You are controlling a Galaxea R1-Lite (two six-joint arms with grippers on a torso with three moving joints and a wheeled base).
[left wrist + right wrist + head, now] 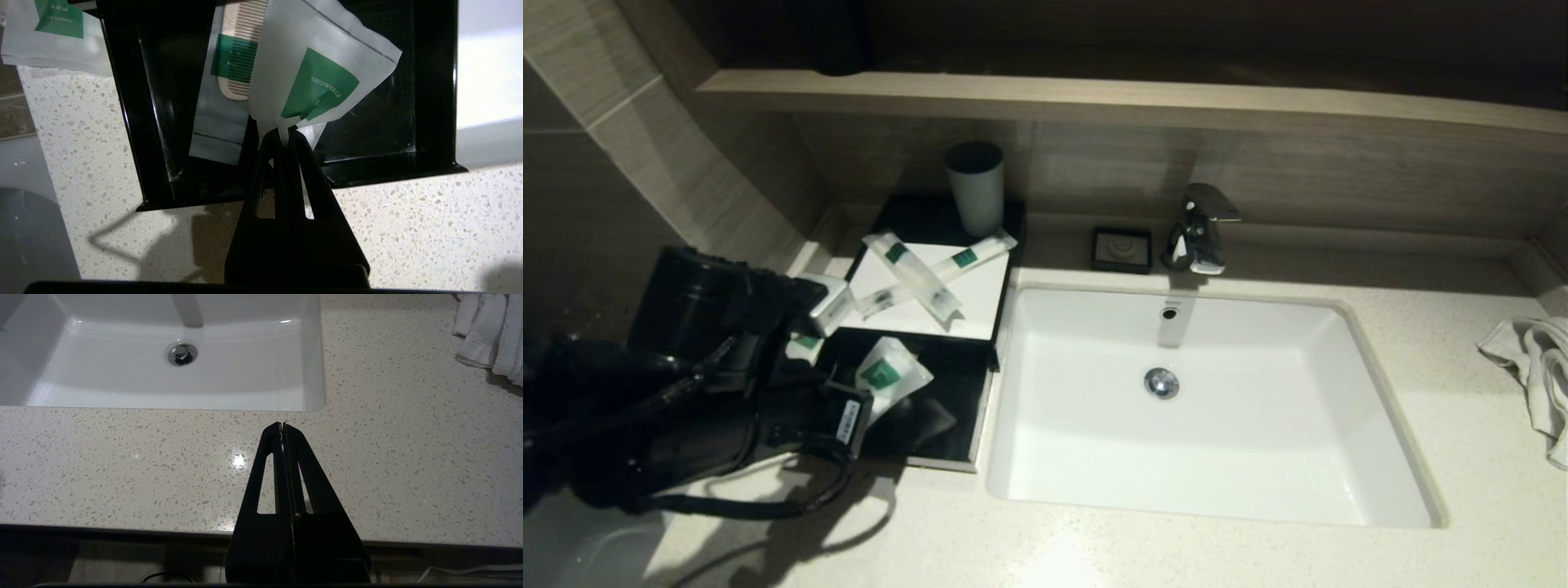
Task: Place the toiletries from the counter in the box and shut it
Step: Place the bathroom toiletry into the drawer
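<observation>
Head view: the left gripper (870,390) holds a shower-cap pouch (886,376) over the open drawer (931,425) of the box (931,282) at the counter's (1258,555) left end; two long packets (931,273) lie crossed on its white top.

Left wrist view: fingers pinch only the pouch's corner (282,128); it may slip, or land across the drawer's rim (122,122), beside the comb packet (222,98).

Right wrist view: the right gripper (282,426), closed and empty, is parked above speckled stone near the basin (163,388) and towel (490,335).

Speckled counter (1258,555) carries box (907,457), soap dish (1121,249), towel (1535,367).
</observation>
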